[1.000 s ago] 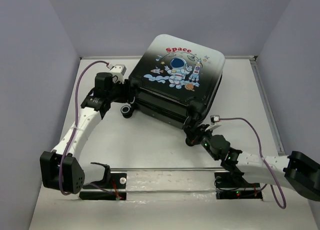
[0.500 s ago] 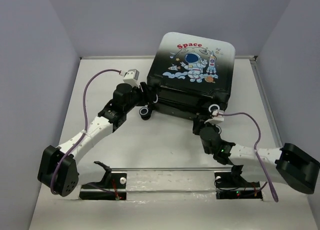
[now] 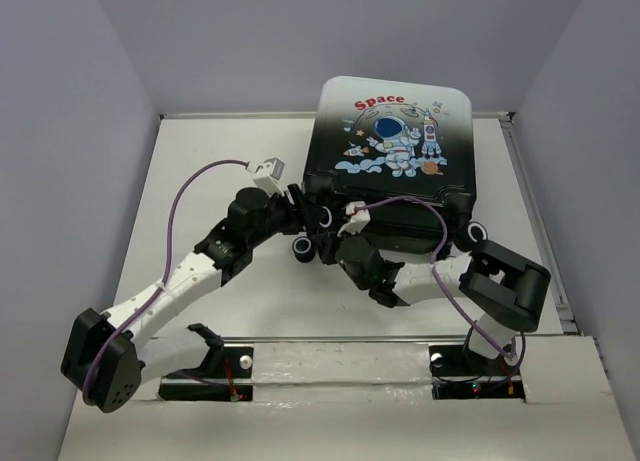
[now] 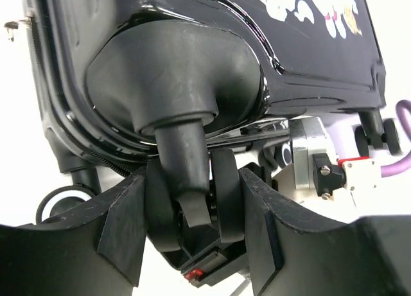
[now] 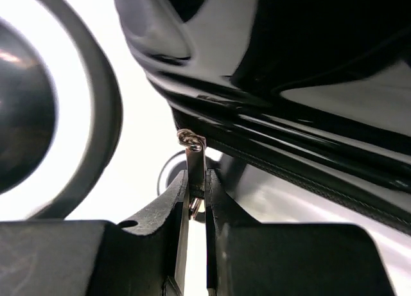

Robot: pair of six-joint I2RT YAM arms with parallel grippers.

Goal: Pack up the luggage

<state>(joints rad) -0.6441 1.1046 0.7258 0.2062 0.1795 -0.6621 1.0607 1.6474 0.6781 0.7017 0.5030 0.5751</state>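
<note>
The luggage (image 3: 395,131) lies shut on the white table, its astronaut and red "Space" lid facing up. My left gripper (image 3: 312,221) is at its near left corner. In the left wrist view the jaws (image 4: 192,228) press on either side of a black twin wheel (image 4: 221,193) under the shell (image 4: 192,71). My right gripper (image 3: 347,246) sits at the front edge just right of that corner. Its fingers (image 5: 196,190) are shut on the metal zipper pull (image 5: 194,158), below the zipper seam (image 5: 308,174).
Another wheel (image 3: 476,233) sticks out at the luggage's near right corner. The right arm's elbow (image 3: 510,281) folds close in front of the case. Purple cables (image 3: 180,196) loop over both arms. A metal rail (image 3: 330,341) runs along the near table edge, and grey walls enclose three sides.
The luggage has swung round and shifted right, now squarer to the table. My right gripper slid left along the front edge with the zipper pull. The left gripper followed, still on the wheel.
</note>
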